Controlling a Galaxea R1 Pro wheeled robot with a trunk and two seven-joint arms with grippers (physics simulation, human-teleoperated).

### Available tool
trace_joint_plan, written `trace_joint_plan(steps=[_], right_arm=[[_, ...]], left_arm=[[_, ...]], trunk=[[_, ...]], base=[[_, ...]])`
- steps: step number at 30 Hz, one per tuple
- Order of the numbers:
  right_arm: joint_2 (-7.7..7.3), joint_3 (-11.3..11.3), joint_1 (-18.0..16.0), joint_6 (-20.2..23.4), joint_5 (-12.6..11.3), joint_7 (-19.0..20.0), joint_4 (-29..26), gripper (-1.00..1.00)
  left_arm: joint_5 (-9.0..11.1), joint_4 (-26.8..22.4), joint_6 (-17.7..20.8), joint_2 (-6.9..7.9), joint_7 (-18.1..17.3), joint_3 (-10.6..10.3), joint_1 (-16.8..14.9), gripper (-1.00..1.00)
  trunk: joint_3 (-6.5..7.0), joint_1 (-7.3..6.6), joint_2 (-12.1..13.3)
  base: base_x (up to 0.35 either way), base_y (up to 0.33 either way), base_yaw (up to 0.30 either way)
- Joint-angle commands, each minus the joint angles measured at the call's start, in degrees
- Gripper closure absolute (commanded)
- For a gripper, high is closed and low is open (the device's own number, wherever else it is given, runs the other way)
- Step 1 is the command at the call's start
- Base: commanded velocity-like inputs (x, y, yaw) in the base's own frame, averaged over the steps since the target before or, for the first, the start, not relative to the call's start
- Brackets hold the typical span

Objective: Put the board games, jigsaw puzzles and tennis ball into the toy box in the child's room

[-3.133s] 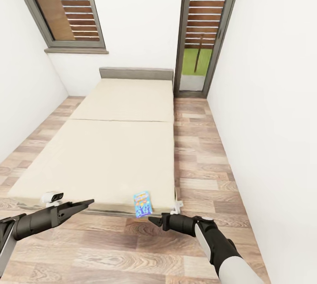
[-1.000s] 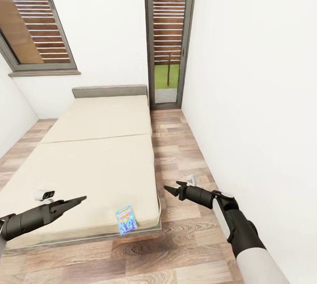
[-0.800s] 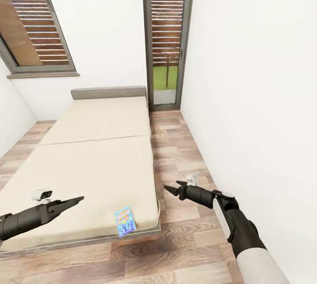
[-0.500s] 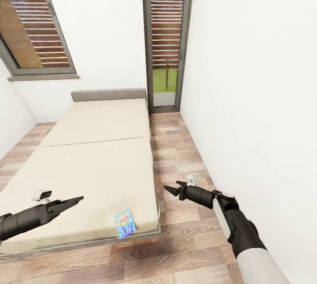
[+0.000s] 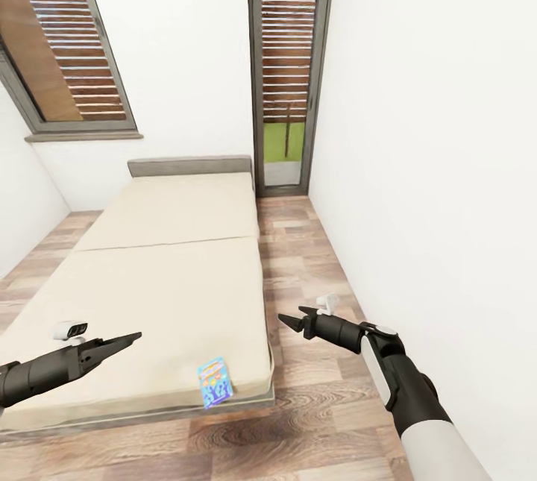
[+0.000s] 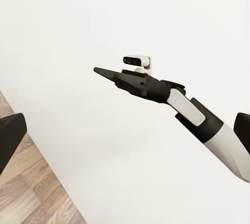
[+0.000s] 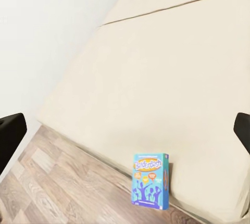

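Head view: the blue board game (image 5: 215,382) lay flat at the foot corner of the bed (image 5: 171,272), near its edge. Left gripper (image 5: 128,338) hung over the mattress with fingers spread wide open; right gripper (image 5: 292,320), over the floor beside the bed, looked slightly spread, hard to confirm. Left wrist view: the right gripper (image 6: 104,72) against a white wall. Right wrist view: the board game (image 7: 150,178) on the mattress, untouched. Judged: this game not yet collected.

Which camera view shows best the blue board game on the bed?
The right wrist view: the blue board game appears large, its cartoon print visible, at the bed edge. In the head view it is small. The left wrist view faces a white wall.
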Motion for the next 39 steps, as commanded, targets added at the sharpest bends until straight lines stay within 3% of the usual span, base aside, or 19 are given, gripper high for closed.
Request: trace_joint_plan(steps=[1, 13, 39], right_arm=[[0.05, -0.17, -0.04, 0.51, -0.33, 0.18, -0.02, -1.0], [-0.01, -0.17, -0.01, 0.51, -0.26, 0.1, 0.06, -1.0], [-0.83, -0.25, -0.02, 0.11, -0.77, -0.25, 0.32, -1.0]], left_arm=[[-0.04, 0.0, 0.58, -0.01, -0.21, -0.04, -0.04, -1.0], [0.03, 0.07, 0.53, 0.03, -0.11, -0.07, -0.04, -1.0], [0.02, 0.09, 0.6, -0.03, 0.07, 0.0, -0.04, -1.0]], trunk=[[0.02, 0.01, -0.06], [1.16, 0.01, -0.06], [3.15, 0.01, -0.06]], base=[[0.0, 0.0, 0.095], [0.0, -0.144, 0.096], [0.0, -0.006, 0.083]])
